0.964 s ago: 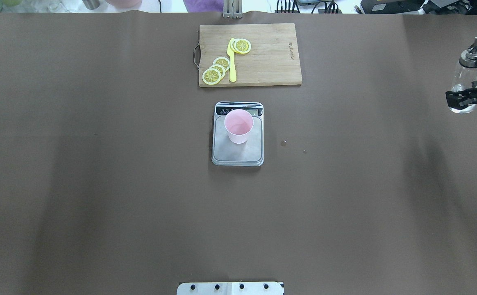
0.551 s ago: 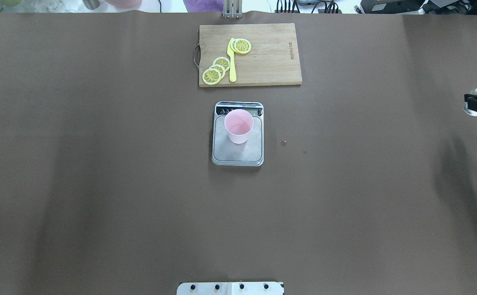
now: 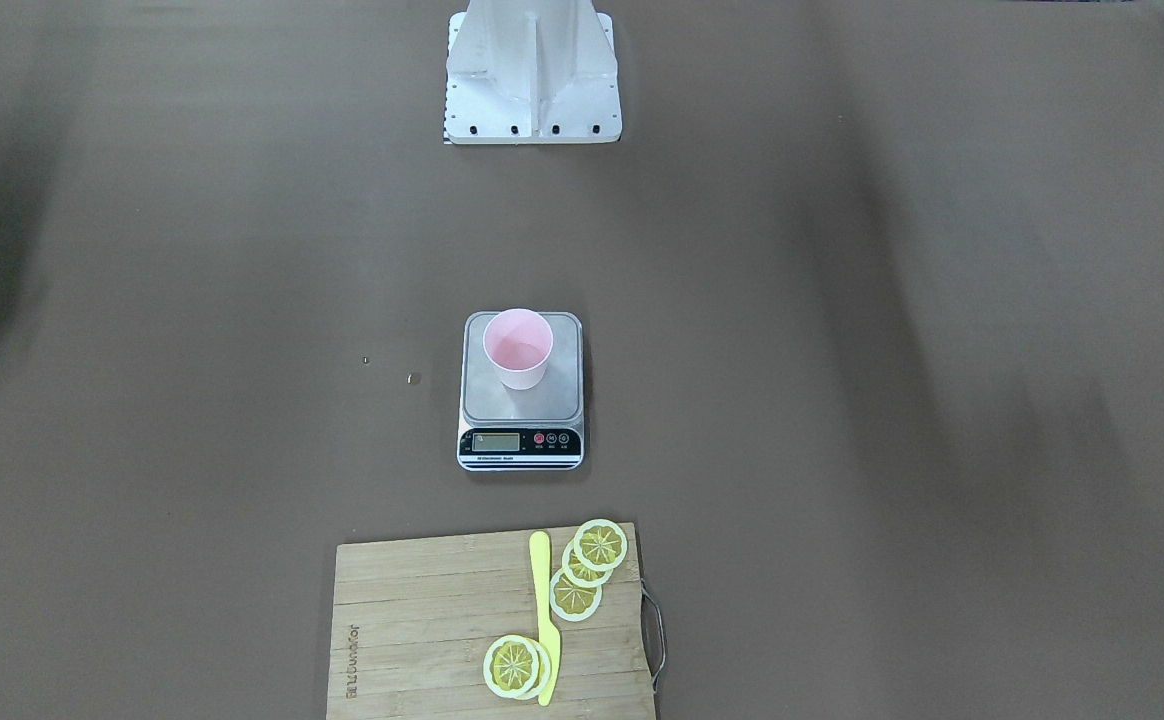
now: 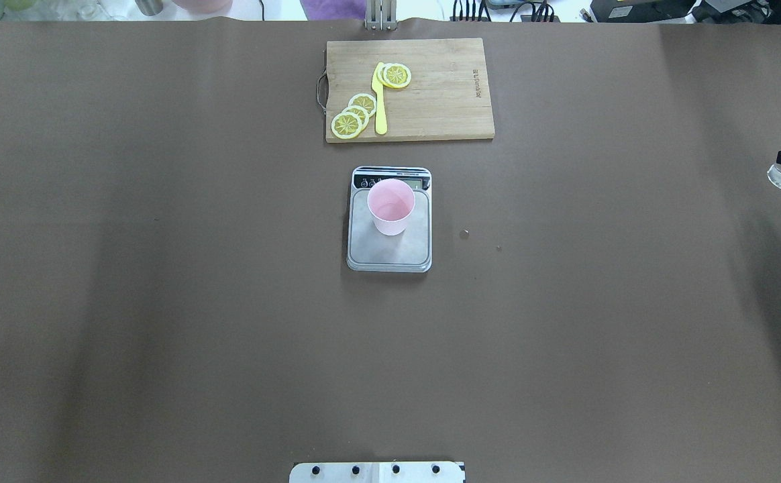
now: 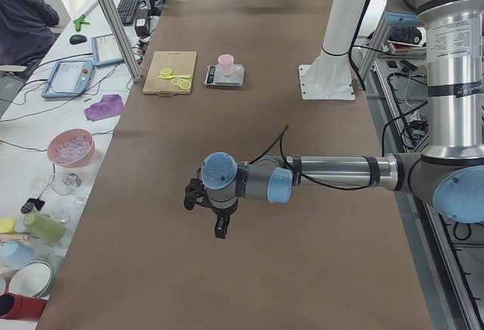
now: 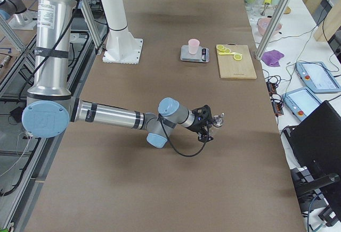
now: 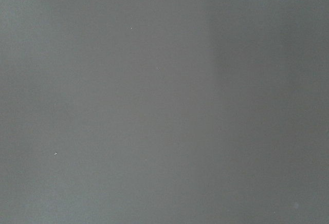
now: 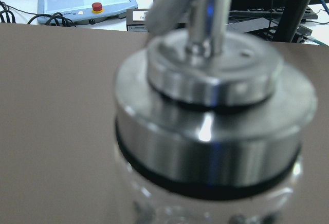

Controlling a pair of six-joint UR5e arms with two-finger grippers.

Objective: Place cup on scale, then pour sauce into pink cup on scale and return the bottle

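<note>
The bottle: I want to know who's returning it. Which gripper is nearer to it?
Right. The right gripper holds the bottle at the right end of the table; the left gripper hangs over bare tabletop near the opposite end, far from it.

Even, diffuse overhead light. Soft, broad shadows streak the table [image 4: 162,302] near its ends. Right wrist view: bottle [image 8: 211,136] out of focus, glare on its collar. Left wrist view dim, grey.

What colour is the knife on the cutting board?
Bright yellow. The knife shows best in the front-facing view, lying on the wooden cutting board.
</note>
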